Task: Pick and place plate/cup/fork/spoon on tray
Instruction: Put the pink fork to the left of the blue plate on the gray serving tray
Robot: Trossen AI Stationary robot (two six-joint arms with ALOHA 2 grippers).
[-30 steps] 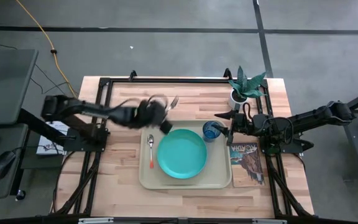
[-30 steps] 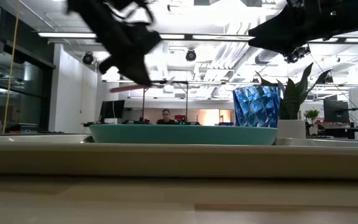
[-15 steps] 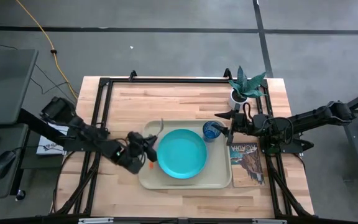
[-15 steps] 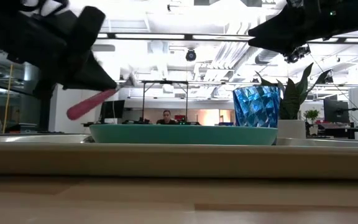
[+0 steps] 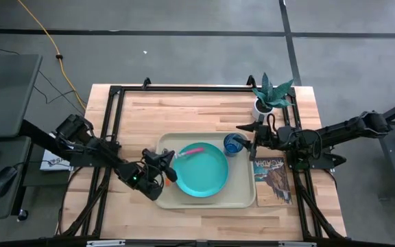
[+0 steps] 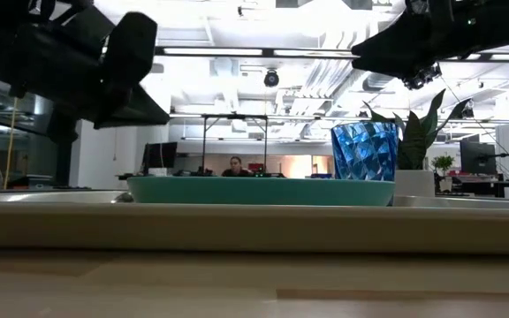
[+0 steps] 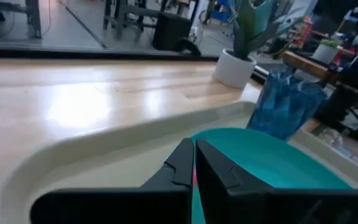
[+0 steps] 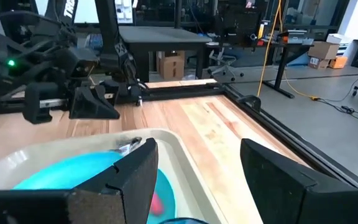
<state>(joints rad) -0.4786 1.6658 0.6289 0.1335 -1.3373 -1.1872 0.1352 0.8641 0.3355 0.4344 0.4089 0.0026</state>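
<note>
The beige tray (image 5: 242,200) holds the turquoise plate (image 5: 204,175) and the blue cup (image 5: 232,144). The fork (image 5: 196,149) lies across the plate's far-left part. Its pink handle points toward the cup and its tines (image 8: 128,147) are by the plate's rim. My left gripper (image 5: 173,167) hovers over the tray's left part, above the plate's rim (image 6: 162,115). Its fingers are a narrow gap apart (image 7: 194,163), and the pink shows through the gap. The spoon is hidden under this arm. My right gripper (image 5: 247,142) is half open (image 8: 201,186), just right of the cup.
A white pot with a green plant (image 5: 265,103) stands at the far right. A book (image 5: 271,180) lies right of the tray. Black frame rails (image 5: 184,88) run around the work area. A person (image 6: 235,164) sits far behind the table.
My left gripper has come from above the table's far left toward the near edge and down over the tray's left part, turning as it went. It carried the fork, handle hanging down half a second ago. The fork now lies on the plate, free of the fingers.
</note>
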